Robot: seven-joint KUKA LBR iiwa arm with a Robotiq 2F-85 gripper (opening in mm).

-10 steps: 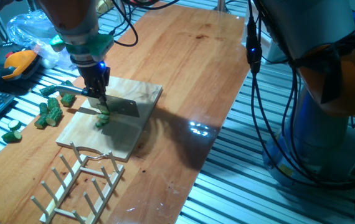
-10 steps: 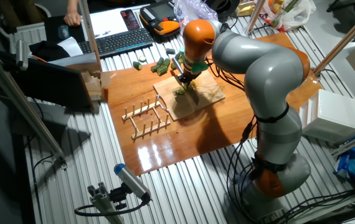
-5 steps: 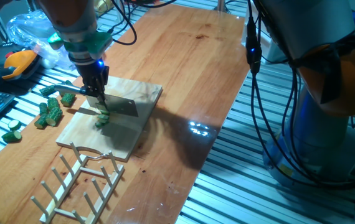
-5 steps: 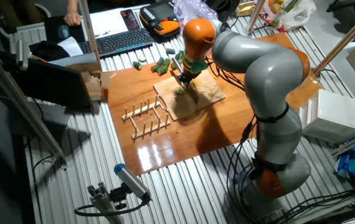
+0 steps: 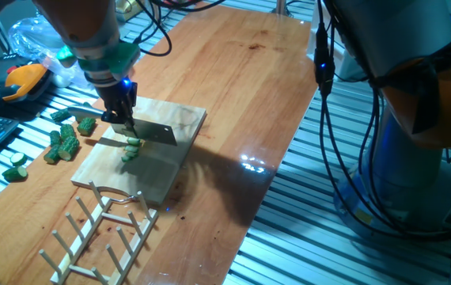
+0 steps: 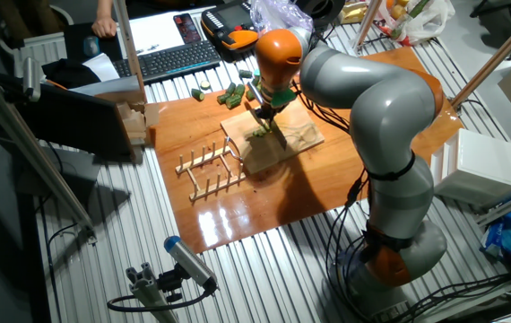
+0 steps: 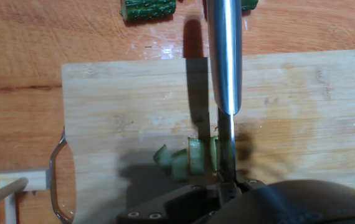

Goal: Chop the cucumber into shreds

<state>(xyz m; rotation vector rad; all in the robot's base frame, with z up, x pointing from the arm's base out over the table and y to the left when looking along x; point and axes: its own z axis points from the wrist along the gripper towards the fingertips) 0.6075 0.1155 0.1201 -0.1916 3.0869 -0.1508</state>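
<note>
— How far along is the chopping?

— On the pale wooden board (image 7: pixel 121 99), a few pale-green cucumber shreds (image 7: pixel 176 162) lie cut; just right of them the round cucumber slice (image 7: pixel 215 154) meets the steel knife (image 7: pixel 223 59).

— And the gripper (image 5: pixel 121 119)?

— Fingers closed on the knife's blade. More cuts likely remain.

A robotics lab, not a kitchen. The wooden worktop (image 6: pixel 264 193) lies on a ribbed aluminium frame bench (image 6: pixel 264 278). Behind the worktop sit a keyboard (image 6: pixel 173 59) and an orange handheld meter (image 6: pixel 236 39). Cables (image 5: pixel 328 119) hang off the arm (image 6: pixel 381 117); a camera on a stand (image 6: pixel 184 260) stands in front of the worktop.
</note>
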